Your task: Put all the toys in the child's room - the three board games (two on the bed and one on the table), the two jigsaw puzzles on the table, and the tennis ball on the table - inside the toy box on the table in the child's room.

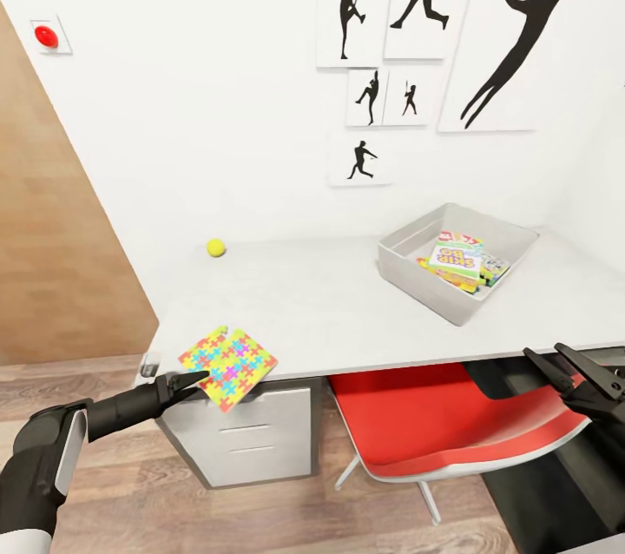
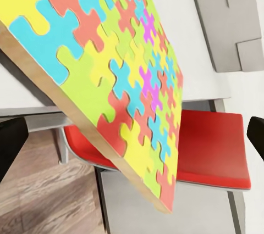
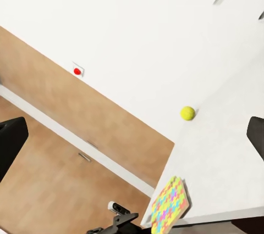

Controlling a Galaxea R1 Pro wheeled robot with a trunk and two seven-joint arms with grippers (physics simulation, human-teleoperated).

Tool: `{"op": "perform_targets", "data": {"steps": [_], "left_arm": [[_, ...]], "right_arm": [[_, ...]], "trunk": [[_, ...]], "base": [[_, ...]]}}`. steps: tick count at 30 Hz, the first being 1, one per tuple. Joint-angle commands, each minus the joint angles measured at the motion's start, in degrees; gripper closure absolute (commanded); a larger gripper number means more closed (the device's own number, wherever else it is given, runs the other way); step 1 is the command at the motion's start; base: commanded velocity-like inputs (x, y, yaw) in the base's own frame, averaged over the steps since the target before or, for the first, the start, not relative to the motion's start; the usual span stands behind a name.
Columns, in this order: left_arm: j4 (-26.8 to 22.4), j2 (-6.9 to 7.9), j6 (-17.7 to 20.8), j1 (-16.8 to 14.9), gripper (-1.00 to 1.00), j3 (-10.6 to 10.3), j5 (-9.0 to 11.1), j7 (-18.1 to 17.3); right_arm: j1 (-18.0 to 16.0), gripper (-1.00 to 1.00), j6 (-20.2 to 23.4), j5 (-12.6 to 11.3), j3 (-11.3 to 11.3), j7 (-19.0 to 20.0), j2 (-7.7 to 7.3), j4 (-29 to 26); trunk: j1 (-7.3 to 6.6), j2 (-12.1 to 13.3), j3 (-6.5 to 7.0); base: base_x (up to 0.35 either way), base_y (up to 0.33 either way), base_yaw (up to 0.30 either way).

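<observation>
Jigsaw puzzle (image 1: 228, 366): flat multicoloured square, overhanging front left corner of table (image 1: 330, 311). My left gripper (image 1: 193, 382) at its edge, fingers spread, nothing grasped. My right gripper (image 1: 562, 368) spread, empty, over red chair (image 1: 434, 428). Tennis ball (image 1: 216, 248) near wall. Toy box (image 1: 457, 260) holds board games (image 1: 457, 261). White drawers (image 1: 243, 441) below; silhouette prints (image 1: 512, 29) on wall.

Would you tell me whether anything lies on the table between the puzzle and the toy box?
Nothing visible does: bare table runs from the puzzle to the toy box. The tennis ball sits off that line, near the wall.
</observation>
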Motion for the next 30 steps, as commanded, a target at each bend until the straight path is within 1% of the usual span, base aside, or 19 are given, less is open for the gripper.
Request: {"op": "perform_targets", "data": {"steps": [1,12,30], "left_arm": [[-0.01,0.00,0.47,-0.03,-1.00,0.03,0.17,-0.05],[0.03,0.00,0.47,-0.03,-1.00,0.03,0.17,-0.05],[0.00,0.00,0.53,-0.03,-1.00,0.12,0.17,-0.11]], "right_arm": [[-0.04,-1.00,0.22,0.09,-0.04,0.21,0.00,0.01],[-0.06,-1.00,0.22,0.09,-0.04,0.22,0.00,-0.01],[-0.04,-1.00,0.22,0.09,-0.04,0.21,0.00,0.00]], "trunk": [[0.00,-0.03,-0.05],[0.00,-0.03,-0.05],[0.00,-0.03,-0.05]], "base": [[0.000,-0.090,0.000],[0.000,-0.150,0.000],[0.000,-0.009,0.000]]}}
